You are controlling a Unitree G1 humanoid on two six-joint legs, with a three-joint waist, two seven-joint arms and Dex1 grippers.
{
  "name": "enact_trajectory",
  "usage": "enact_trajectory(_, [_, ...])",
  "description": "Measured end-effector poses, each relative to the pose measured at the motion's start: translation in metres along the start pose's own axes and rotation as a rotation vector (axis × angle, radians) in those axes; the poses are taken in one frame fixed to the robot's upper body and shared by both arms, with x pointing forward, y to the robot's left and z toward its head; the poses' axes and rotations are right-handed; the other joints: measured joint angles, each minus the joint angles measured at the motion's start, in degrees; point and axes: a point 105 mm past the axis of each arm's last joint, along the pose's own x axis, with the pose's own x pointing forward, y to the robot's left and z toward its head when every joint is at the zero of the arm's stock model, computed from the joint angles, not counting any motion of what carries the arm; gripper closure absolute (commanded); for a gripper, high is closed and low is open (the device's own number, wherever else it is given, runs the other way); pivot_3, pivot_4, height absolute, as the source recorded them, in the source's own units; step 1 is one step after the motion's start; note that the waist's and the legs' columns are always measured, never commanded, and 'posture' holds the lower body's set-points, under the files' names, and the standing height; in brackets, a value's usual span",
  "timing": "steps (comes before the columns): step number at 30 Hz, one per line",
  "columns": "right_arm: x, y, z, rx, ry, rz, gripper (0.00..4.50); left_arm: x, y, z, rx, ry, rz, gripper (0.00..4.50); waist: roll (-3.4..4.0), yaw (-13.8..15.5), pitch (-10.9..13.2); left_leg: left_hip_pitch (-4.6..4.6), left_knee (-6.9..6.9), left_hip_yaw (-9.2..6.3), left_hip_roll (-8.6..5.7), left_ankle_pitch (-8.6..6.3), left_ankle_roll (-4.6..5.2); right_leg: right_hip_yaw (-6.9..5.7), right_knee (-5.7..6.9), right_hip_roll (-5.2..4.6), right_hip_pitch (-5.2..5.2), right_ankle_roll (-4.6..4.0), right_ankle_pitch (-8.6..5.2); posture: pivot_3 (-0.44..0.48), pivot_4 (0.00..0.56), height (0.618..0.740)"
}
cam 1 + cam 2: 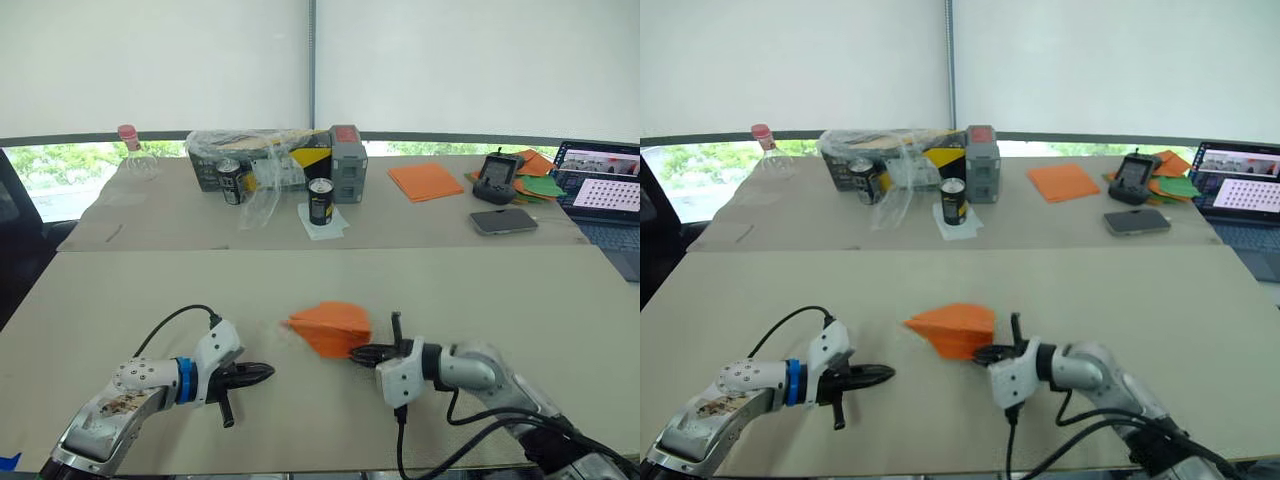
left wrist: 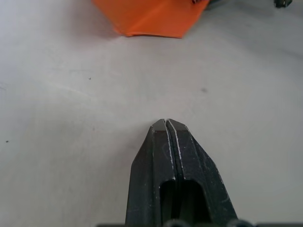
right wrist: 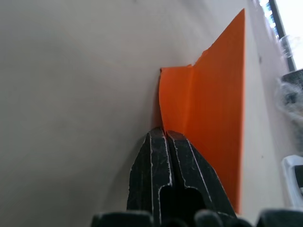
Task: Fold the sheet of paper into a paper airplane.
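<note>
The paper airplane [image 1: 331, 326] lies mid-desk toward the near edge, nose pointing left; the right tool [image 1: 362, 353] pinches its tail edge, while the left tool [image 1: 262, 373], pressed together, waits apart.

You get bright, even daylight from the blinds [image 1: 150, 60] behind, soft faint shadows on the surface [image 1: 300, 420], wrist views slightly blurred close up.

Paper airplane [image 1: 330, 327] orange; fingers [image 2: 169, 161] black; table [image 1: 120, 290] beige; phone [image 1: 503, 221] grey
</note>
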Motion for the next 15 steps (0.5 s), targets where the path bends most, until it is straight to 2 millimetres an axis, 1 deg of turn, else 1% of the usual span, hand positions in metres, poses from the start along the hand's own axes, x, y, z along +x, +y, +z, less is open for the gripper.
enact_trajectory(1, [-0.001,0.0,0.002,-0.001,-0.01,-0.016,3.31,0.0,0.0,0.0,-0.002,0.0,-0.005,4.5,0.0,0.0,0.0,0.01,0.0,-0.01,0.03,0.0,0.0,0.0,0.0,0.03,0.01,0.0,0.0,0.0,0.15,0.74])
enact_trajectory(4, [-0.003,-0.003,0.007,-0.011,-0.031,-0.033,2.21,0.002,0.002,0.002,0.0,0.001,-0.017,4.5,0.0,-0.1,0.0,0.01,0.01,0.0,0.03,0.0,0.0,0.0,0.02,0.02,0.01,-0.01,0.0,0.0,0.15,0.74])
enact_trajectory(7, [-0.011,-0.014,0.013,-0.025,-0.056,-0.058,1.27,0.004,0.0,0.002,-0.017,-0.005,-0.031,4.5,0.0,0.0,0.0,-0.04,0.04,0.0,0.03,0.0,0.0,0.01,0.0,0.0,0.0,-0.01,0.0,0.0,0.15,0.74])
enact_trajectory(10, [-0.027,-0.029,0.023,-0.048,-0.08,-0.08,1.27,0.005,-0.002,0.002,-0.046,-0.014,-0.047,4.5,0.0,0.1,0.0,-0.08,0.05,-0.02,0.06,-0.01,0.02,0.0,-0.03,-0.01,-0.01,0.0,0.0,0.0,0.15,0.74])
enact_trajectory(13, [-0.04,-0.044,0.029,-0.003,-0.086,-0.131,1.27,0.004,-0.003,0.001,-0.057,-0.015,-0.052,4.5,0.0,0.0,0.0,-0.07,0.05,-0.02,0.08,-0.02,0.03,0.01,-0.02,-0.01,0.01,0.0,0.0,0.0,0.15,0.74])
enact_trajectory(15, [-0.043,-0.056,0.03,0.053,-0.086,-0.171,1.79,0.003,-0.002,0.002,-0.064,-0.019,-0.05,4.5,-0.01,-0.1,0.0,-0.03,0.05,-0.01,0.08,-0.02,0.03,0.01,0.0,0.01,0.02,-0.01,0.0,0.0,0.15,0.74])
